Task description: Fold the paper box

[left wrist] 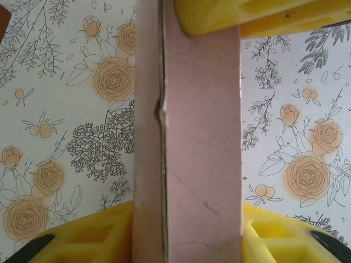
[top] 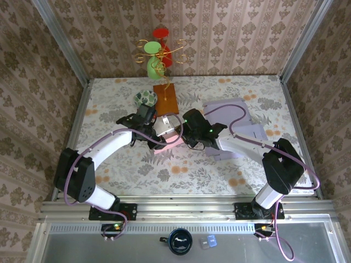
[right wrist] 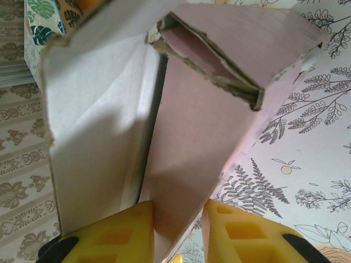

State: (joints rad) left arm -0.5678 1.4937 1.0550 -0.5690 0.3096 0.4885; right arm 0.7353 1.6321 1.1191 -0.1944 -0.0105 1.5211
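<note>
Jaws on the left arm (top: 109, 145) are clenched on a wall of the paper box (top: 170, 143); its yellow fingers (left wrist: 82, 235) press that pink panel (left wrist: 203, 137) from both sides. Those on the right arm (top: 241, 143) are part open at the box, not yet gripping it, with fingers (right wrist: 109, 235) either side of a pink flap (right wrist: 203, 137). The box sits mid-counter, between the two wrists, which cover most of it from above. The right arm's yellow finger (left wrist: 247, 16) crosses the panel's far end.

Just behind the box lie a brown board (top: 166, 98) and a leaf-patterned round piece (top: 146, 97), with a green vase (top: 155, 66) of wire flowers further back. Flat lilac sheets (top: 241, 120) lie to the right, partly under the right arm.

The card is pink outside, white inside (right wrist: 93, 120), with torn, fibrous edges and a creased seam. The counter (top: 219, 175) has a floral covering.
</note>
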